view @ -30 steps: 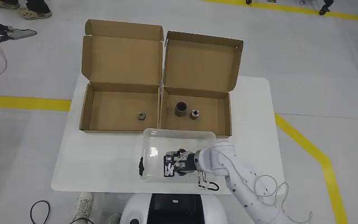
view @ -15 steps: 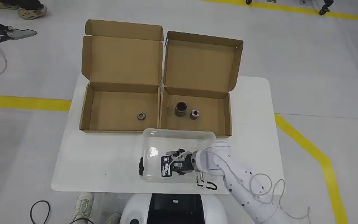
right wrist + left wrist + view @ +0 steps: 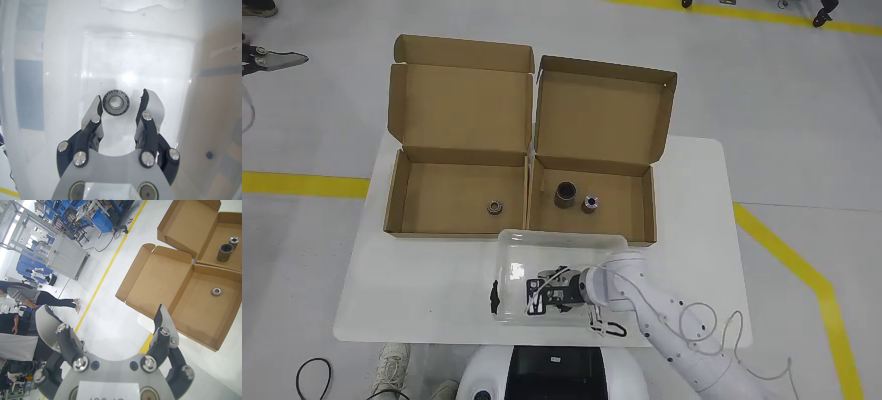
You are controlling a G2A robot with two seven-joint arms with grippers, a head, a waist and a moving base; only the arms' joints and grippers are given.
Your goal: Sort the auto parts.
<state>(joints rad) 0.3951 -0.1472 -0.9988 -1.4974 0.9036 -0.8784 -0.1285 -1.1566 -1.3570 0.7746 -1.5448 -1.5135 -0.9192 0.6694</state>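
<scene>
My right gripper is down inside the clear plastic bin at the table's front, open around a small steel bearing that lies on the bin floor. The bearing sits close to one finger, with a gap to the other. From above, the right gripper is in the bin's left half. The left cardboard box holds one bearing. The right cardboard box holds a dark sleeve and a small bushing. My left gripper hangs open and empty off the table's left side.
Both boxes stand side by side behind the bin with their lids folded back. White table surface lies bare right of the boxes and left of the bin. A small black item sits at the bin's left edge.
My right gripper has slid further left inside the bin, closing in on the bearing. The boxes and their parts have not moved.
</scene>
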